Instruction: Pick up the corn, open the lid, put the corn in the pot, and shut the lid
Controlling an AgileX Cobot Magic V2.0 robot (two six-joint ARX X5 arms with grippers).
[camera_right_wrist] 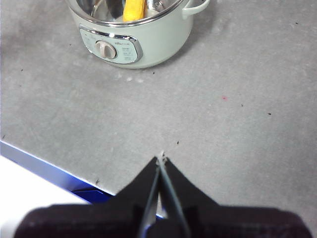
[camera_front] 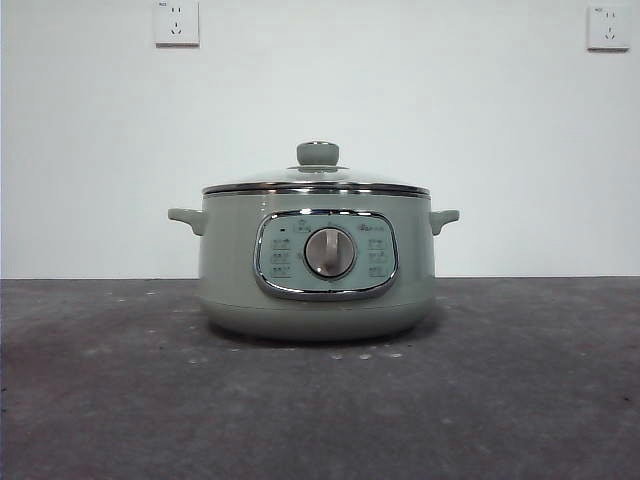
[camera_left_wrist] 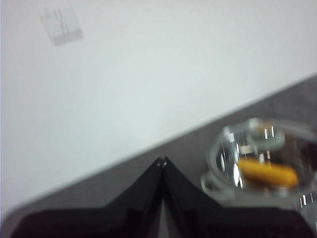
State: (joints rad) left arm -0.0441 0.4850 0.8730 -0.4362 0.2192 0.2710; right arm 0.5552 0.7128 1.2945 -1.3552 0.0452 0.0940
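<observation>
The sage-green pot (camera_front: 318, 265) stands at the table's middle, its silver dial (camera_front: 329, 252) facing the front camera. The glass lid (camera_front: 317, 182) sits flat on the pot, green knob (camera_front: 318, 153) on top. Through the glass, the yellow-orange corn (camera_left_wrist: 267, 172) lies inside the pot (camera_left_wrist: 223, 186); it also shows in the right wrist view as corn (camera_right_wrist: 133, 10) in the pot (camera_right_wrist: 143, 42). My left gripper (camera_left_wrist: 162, 161) is shut and empty, above and away from the pot. My right gripper (camera_right_wrist: 160, 159) is shut and empty over the table's near edge, well clear of the pot.
Grey table surface (camera_front: 500, 400) lies all round the pot. A white wall with two sockets (camera_front: 176, 22) (camera_front: 608, 27) stands behind. A blue strip (camera_right_wrist: 54, 173) marks the table's near edge in the right wrist view.
</observation>
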